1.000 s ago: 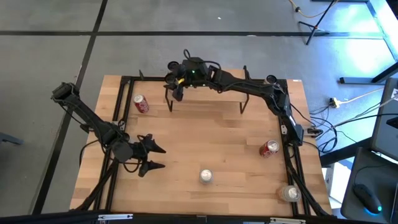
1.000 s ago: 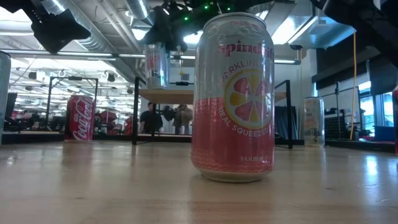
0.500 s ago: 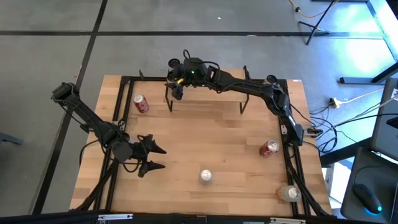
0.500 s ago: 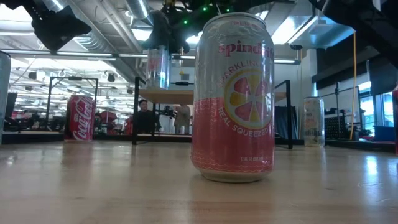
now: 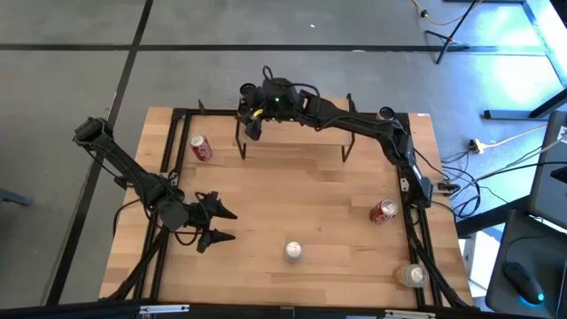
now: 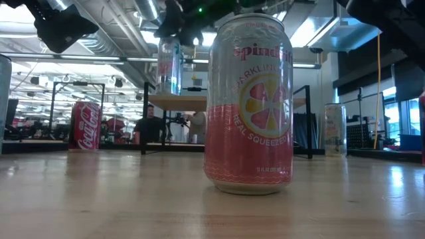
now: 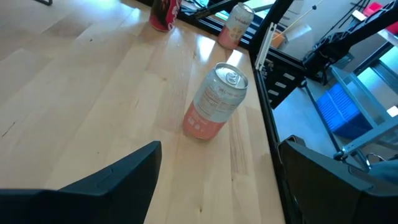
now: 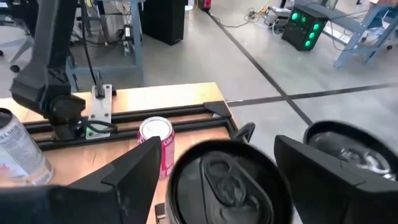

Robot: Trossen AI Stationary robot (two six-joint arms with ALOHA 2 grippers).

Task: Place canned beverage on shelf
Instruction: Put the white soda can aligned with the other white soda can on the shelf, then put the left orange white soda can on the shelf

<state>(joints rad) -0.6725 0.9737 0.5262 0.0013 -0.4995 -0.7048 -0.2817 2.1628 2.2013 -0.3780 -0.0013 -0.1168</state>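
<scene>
The shelf (image 5: 301, 146) stands at the table's far middle, and its plank top also shows in the low view (image 6: 179, 101). A silver-and-pink can (image 6: 169, 66) stands upright on the shelf's left end, with its lid showing in the right wrist view (image 8: 227, 180). My right gripper (image 6: 176, 23) is open just above it, at the far left of the shelf in the high view (image 5: 254, 127). Its fingers stand on either side of the can's top; I see no touch. My left gripper (image 5: 229, 224) waits open and empty over the table's near left.
A Coca-Cola can (image 5: 201, 148) stands on the table left of the shelf. A pink Spindrift can (image 5: 293, 251) stands near the front edge. A red can (image 5: 384, 211) and another can (image 5: 412, 276) are at the right. A black frame (image 5: 177, 113) rims the table. People (image 6: 149, 126) are beyond it.
My right gripper has gone up off the can, uncovering the can's upper part. The can stays standing on the shelf's left end.
</scene>
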